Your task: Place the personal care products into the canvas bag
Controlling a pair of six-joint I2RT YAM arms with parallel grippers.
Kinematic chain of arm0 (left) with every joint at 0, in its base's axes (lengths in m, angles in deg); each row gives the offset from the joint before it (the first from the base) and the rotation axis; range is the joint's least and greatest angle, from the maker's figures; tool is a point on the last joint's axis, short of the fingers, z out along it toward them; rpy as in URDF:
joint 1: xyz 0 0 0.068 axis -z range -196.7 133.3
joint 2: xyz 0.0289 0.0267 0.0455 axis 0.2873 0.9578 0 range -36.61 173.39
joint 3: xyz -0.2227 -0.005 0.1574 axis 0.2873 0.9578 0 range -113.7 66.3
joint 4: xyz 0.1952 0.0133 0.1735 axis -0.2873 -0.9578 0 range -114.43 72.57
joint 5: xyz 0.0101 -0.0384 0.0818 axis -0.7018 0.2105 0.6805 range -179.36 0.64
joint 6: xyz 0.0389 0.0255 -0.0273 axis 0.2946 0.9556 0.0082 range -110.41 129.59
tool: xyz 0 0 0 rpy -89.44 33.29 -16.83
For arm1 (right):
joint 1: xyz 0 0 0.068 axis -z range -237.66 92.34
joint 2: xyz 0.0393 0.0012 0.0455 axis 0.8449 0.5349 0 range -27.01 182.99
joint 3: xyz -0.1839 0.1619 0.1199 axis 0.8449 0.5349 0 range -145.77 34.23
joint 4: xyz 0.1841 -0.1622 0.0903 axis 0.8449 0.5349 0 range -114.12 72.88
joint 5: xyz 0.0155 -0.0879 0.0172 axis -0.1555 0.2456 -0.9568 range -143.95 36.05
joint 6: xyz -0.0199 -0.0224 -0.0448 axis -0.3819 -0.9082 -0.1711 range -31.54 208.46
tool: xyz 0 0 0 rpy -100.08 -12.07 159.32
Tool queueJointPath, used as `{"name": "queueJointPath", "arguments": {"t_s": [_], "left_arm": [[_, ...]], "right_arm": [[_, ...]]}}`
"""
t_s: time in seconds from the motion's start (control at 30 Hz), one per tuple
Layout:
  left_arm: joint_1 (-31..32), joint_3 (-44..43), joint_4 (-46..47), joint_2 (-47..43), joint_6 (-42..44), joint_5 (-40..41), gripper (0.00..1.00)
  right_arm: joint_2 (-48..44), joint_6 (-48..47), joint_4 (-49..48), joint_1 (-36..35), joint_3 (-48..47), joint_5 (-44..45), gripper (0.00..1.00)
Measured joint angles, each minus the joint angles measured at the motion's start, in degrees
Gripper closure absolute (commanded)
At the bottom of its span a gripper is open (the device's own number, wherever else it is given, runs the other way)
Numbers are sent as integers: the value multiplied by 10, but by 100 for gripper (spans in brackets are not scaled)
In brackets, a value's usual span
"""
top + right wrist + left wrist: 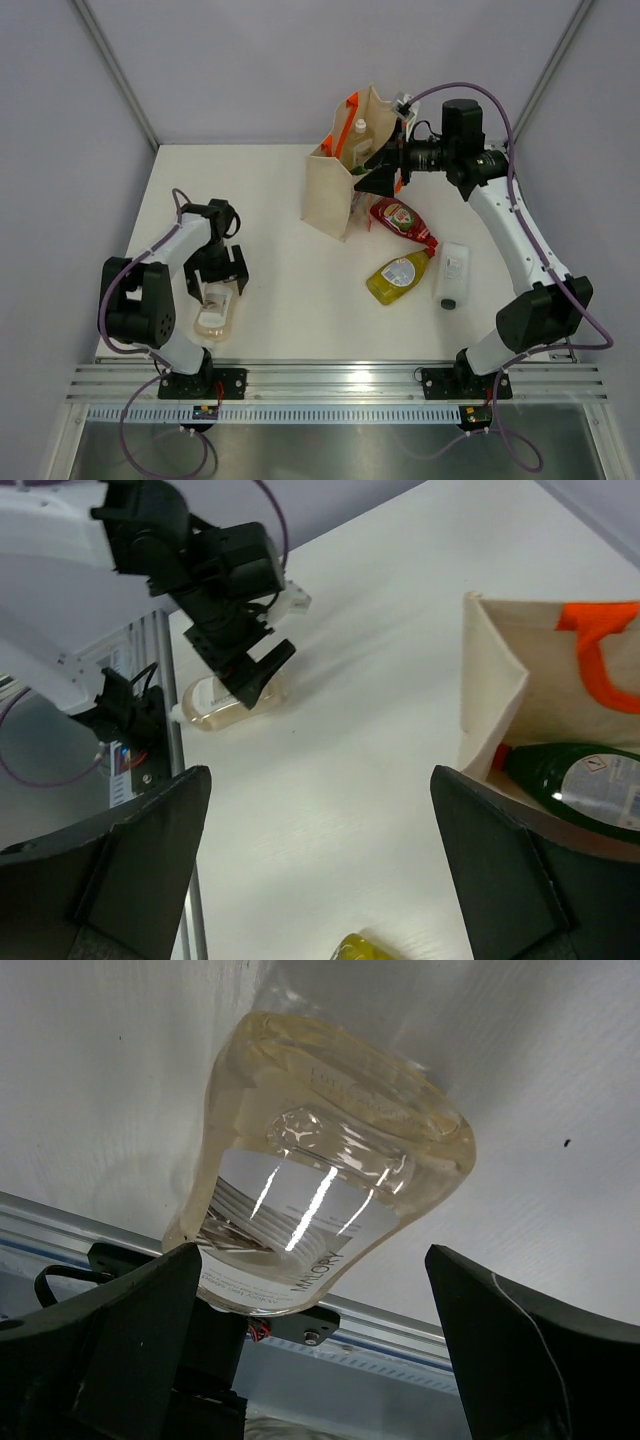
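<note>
The canvas bag (328, 195) stands upright at the back centre, with orange handles. A green bottle (358, 166) and a clear-amber bottle with a white cap (360, 130) are inside it. My right gripper (383, 172) is open and empty beside the bag's open top. Its wrist view shows the bag (495, 695) and the green bottle (585, 785) inside. Red (402, 222), yellow (397, 277) and white dark-capped (452, 275) bottles lie on the table. My left gripper (218, 288) is open over the second clear-amber bottle (214, 318). That bottle (320, 1170) lies between the open fingers (130, 1350).
The aluminium rail (330, 380) runs along the near table edge, just in front of the amber bottle. The enclosure walls (60, 120) close in the left, back and right. The yellow bottle's tip (358, 950) shows below my right gripper (320, 880).
</note>
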Motion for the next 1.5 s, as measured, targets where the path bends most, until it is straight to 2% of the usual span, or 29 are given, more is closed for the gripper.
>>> {"name": "queueJointPath", "arguments": {"t_s": [0.2,0.33,0.43,0.53,0.6,0.67,0.77,0.8,0.83,0.93,1.0,1.13,1.23,1.37,1.5], "left_arm": [[-14,0,-3,42,16,-30,1],[-16,-1,-14,89,30,-35,1],[-16,-1,-19,123,35,-41,6],[-16,-5,-19,161,43,-58,30],[-16,-9,-24,162,47,-68,40],[-18,-14,-22,162,47,-91,43],[-17,-23,-9,162,39,-134,54],[-17,-24,-2,160,33,-152,67],[-17,-24,5,156,29,-168,74],[-17,-11,54,137,6,-238,93],[-17,5,101,122,-14,-290,99],[-16,34,201,108,-49,-381,100],[-14,47,281,107,-72,-430,100],[-12,64,376,111,-102,-469,100],[-9,83,478,117,-141,-497,100]], "right_arm": [[-49,-1,-4,0,106,-44,1],[-61,16,-14,0,142,-64,0],[-72,27,-26,0,157,-76,1],[-85,38,-42,0,165,-83,1],[-94,44,-51,0,172,-84,1],[-99,48,-55,0,175,-85,1],[-100,53,-59,1,177,-87,1],[-100,54,-59,2,177,-87,1],[-100,55,-59,3,177,-87,0],[-100,52,-57,7,177,-88,0],[-100,43,-49,7,177,-94,0],[-96,-8,2,4,167,-110,0],[-76,-67,75,-22,142,-83,1],[-21,-110,144,-134,121,29,0],[60,-79,151,-217,122,148,1]]}}
